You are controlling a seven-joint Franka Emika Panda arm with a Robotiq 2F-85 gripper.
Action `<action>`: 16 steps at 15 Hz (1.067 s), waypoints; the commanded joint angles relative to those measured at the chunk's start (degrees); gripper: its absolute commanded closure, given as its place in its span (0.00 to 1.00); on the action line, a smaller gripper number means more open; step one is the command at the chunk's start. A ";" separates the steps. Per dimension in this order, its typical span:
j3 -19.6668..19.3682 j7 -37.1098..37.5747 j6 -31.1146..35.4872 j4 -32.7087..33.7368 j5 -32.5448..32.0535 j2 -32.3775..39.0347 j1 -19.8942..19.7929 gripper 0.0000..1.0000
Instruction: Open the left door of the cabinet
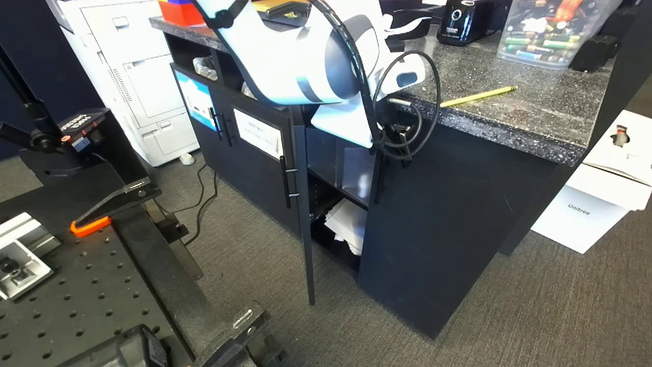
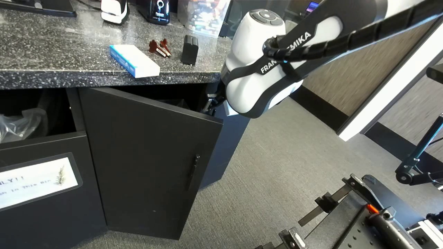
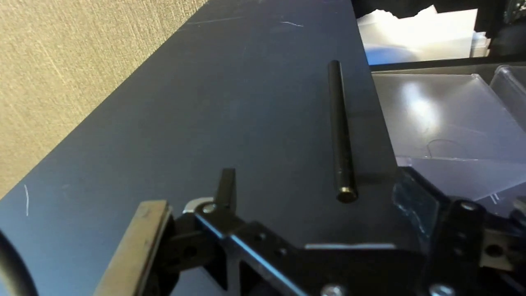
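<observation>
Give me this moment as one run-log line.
cabinet: open door, papers visible inside | tool: open, near handle of neighbouring door | grip: none on handle | door-edge contact: unclear

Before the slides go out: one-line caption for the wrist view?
Spread fingers near a black bar handle on an open cabinet door; white papers visible inside.

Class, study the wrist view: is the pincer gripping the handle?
No, the pincer is open, with the door showing between its fingers and the handle.
</observation>
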 commanded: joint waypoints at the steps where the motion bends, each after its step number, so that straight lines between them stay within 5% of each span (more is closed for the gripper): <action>1: 0.88 -1.29 -0.73 5.86 2.42 4.16 -1.23 0.36; 9: 0.64 -0.59 -0.38 9.41 2.66 6.69 0.36 0.96; 16: -1.12 0.32 2.53 2.87 2.38 2.86 3.43 0.95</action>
